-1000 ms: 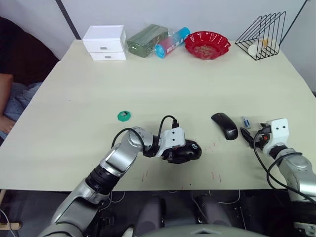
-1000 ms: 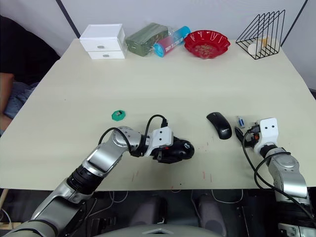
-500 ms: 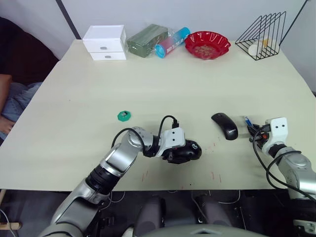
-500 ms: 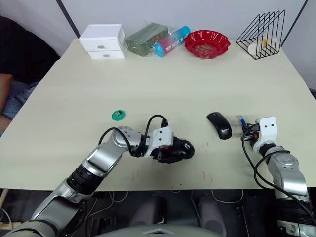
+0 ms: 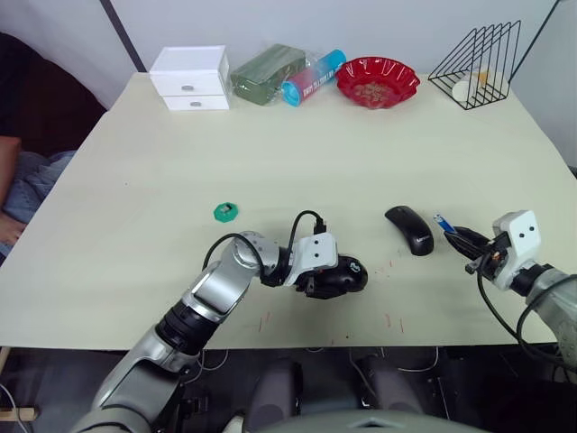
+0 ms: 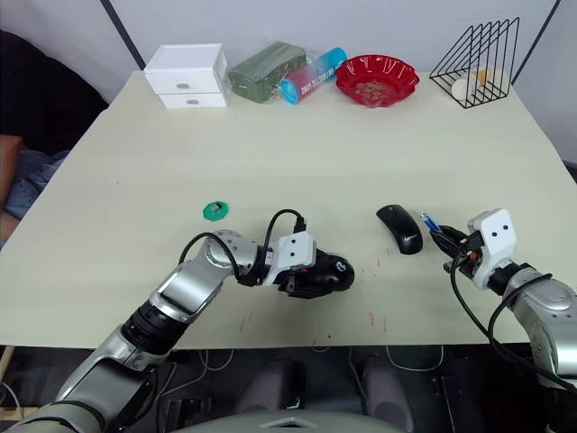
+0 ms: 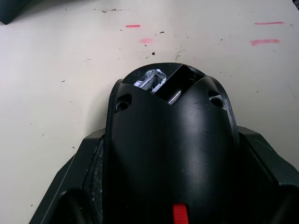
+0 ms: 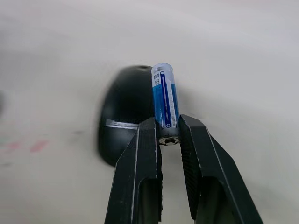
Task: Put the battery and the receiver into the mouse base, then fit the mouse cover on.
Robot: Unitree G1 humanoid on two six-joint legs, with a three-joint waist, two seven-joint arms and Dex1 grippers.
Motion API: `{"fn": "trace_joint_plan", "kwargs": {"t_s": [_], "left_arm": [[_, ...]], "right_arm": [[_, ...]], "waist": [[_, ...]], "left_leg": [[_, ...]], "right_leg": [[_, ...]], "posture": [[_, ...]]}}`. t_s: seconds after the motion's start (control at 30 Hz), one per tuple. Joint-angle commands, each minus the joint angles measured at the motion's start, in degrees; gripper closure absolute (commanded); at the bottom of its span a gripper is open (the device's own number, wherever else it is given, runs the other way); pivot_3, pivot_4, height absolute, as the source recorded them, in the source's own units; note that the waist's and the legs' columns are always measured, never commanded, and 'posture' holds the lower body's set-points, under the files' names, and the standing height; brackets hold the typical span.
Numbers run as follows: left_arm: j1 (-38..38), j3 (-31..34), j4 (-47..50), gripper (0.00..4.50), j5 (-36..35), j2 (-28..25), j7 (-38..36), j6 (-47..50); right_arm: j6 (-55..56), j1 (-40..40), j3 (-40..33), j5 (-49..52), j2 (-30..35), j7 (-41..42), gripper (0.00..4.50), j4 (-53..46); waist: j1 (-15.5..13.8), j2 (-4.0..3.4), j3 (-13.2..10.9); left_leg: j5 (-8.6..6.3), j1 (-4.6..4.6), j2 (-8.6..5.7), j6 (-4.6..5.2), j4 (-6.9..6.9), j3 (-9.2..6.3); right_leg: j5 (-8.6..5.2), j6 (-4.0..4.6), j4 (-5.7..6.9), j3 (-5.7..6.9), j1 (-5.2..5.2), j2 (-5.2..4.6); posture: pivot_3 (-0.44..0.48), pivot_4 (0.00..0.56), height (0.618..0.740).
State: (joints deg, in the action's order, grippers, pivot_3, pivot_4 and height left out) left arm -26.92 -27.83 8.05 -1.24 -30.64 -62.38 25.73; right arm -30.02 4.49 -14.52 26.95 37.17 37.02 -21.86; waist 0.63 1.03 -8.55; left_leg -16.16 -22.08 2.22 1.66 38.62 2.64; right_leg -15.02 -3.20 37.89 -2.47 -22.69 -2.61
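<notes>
A: Where is the battery [image 8: 165,97] right now?

B: The right gripper [image 8: 169,136] has it. The jaws are closed on its lower end, and the blue and white cylinder sticks out past the fingertips [image 8: 148,128]. From the head camera, that gripper [image 5: 462,242] sits off the worktop [image 5: 297,153] near its right edge, with the battery's blue tip [image 5: 442,219] pointing toward the mouse cover [image 5: 410,229].

A: And the cover itself?

B: It lies flat on the worktop, just left of the battery tip, not touching it. In the right wrist view it shows as a dark oval [image 8: 126,107] behind the battery.

A: What about the left side?

B: The left gripper [image 5: 326,278] rests in the near half of the worktop, its jaws clamped around the mouse base [image 5: 341,276]. In the left wrist view the base [image 7: 170,140] sits between the fingers, its open compartment [image 7: 163,84] facing away, with a red patch [image 7: 180,214] at the near end.

A: Anything close by?

B: A green disc [image 5: 226,212] lies to the left of that gripper, well apart.
</notes>
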Motion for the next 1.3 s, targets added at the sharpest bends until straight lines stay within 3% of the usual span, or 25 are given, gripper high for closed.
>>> {"fn": "trace_joint_plan", "kwargs": {"t_s": [0.03,0.5,0.7,1.3], "left_arm": [[-0.1,-1.1,-0.5,1.57,1.3,-0.5,0.2,0.7],[-0.8,-1.5,-0.5,1.57,1.6,-0.4,0.2,2.0],[-1.2,-1.9,-0.6,1.57,1.6,-0.3,0.4,3.1],[-0.4,-2.6,0.9,1.57,1.9,0.6,1.8,4.6]], "right_arm": [[-6.8,1.2,0.5,4.8,4.3,3.0,4.45,-8.5],[-31.3,-9.7,11.4,15.1,10.9,-1.8,4.45,-23.0],[-42.6,-17.4,15.2,19.6,7.9,-7.3,4.45,-24.0],[-61.9,-26.0,18.6,19.6,-1.7,-17.7,4.45,-21.8]], "waist": [[0.0,0.01,0.0],[0.0,0.14,-0.1],[-0.1,0.16,-0.1],[-0.1,0.14,0.0]], "left_leg": [[0.00,0.00,0.00,0.00,0.00,-0.01],[0.00,-0.15,0.01,0.00,0.01,-0.16],[0.00,-0.15,0.00,0.00,0.06,-0.20],[0.00,-0.70,0.00,0.00,0.42,-0.87]], "right_leg": [[0.00,0.00,-0.01,0.01,0.00,0.00],[0.00,0.01,-0.10,0.13,-0.03,0.00],[0.00,0.01,-0.07,0.15,-0.04,-0.01],[0.00,0.02,-0.07,0.82,-0.11,-0.03]], "posture": [[0.000,0.150,0.740],[0.000,0.150,0.740],[0.000,0.150,0.740],[0.000,0.150,0.740]]}}
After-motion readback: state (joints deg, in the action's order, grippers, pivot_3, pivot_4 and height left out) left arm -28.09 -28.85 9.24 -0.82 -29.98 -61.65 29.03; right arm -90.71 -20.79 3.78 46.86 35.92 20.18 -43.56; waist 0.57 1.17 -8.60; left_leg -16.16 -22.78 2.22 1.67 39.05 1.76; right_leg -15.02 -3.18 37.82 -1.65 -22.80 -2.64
